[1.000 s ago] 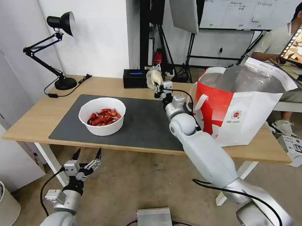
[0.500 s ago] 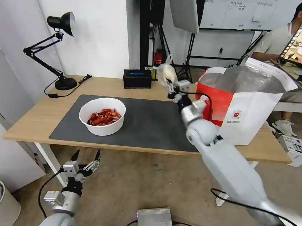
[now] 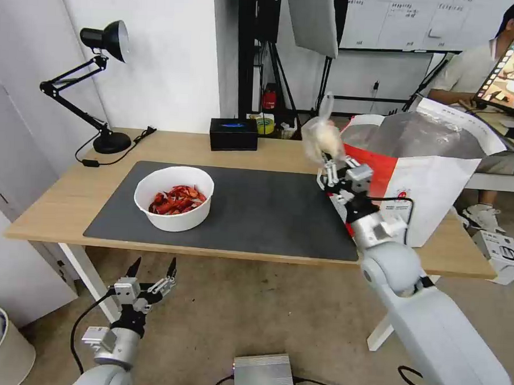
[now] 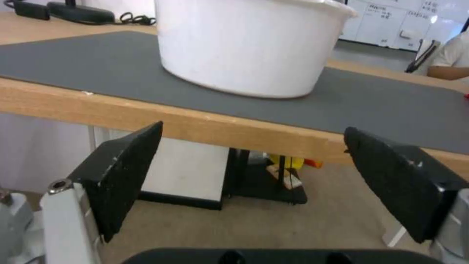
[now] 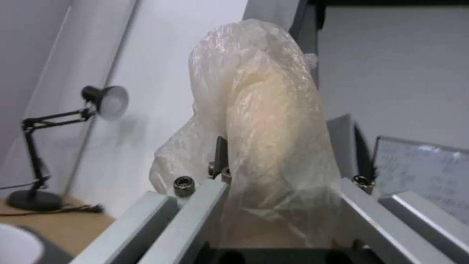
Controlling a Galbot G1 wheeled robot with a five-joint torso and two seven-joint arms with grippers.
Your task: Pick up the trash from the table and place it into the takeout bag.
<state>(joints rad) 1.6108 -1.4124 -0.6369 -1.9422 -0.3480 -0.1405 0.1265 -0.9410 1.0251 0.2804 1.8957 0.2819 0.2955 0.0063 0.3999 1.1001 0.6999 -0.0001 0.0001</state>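
My right gripper [image 3: 328, 159] is shut on a small clear bag [image 3: 322, 136] with a pale lump, held in the air just left of the takeout bag [image 3: 427, 188], near its open rim. In the right wrist view the clear bag [image 5: 263, 146] bulges up between the fingers. The red-and-white takeout bag stands open on the right of the table [image 3: 52, 206], foil lining showing. A white bowl [image 3: 174, 198] of red crayfish shells sits on the dark grey mat [image 3: 267, 210]. My left gripper [image 3: 152, 268] hangs open below the table's front edge; the bowl [image 4: 249, 44] stands beyond its fingers [image 4: 122, 172].
A black tissue box [image 3: 233, 133] sits at the table's back edge. A black desk lamp [image 3: 97, 83] stands at the back left with its cable on the wood. A grey box [image 3: 263, 373] lies on the floor under me. A person sits behind the takeout bag.
My right arm has swung right and up, carrying the clear bag from above the mat's back edge to beside the takeout bag's rim. The left gripper has sunk slightly.
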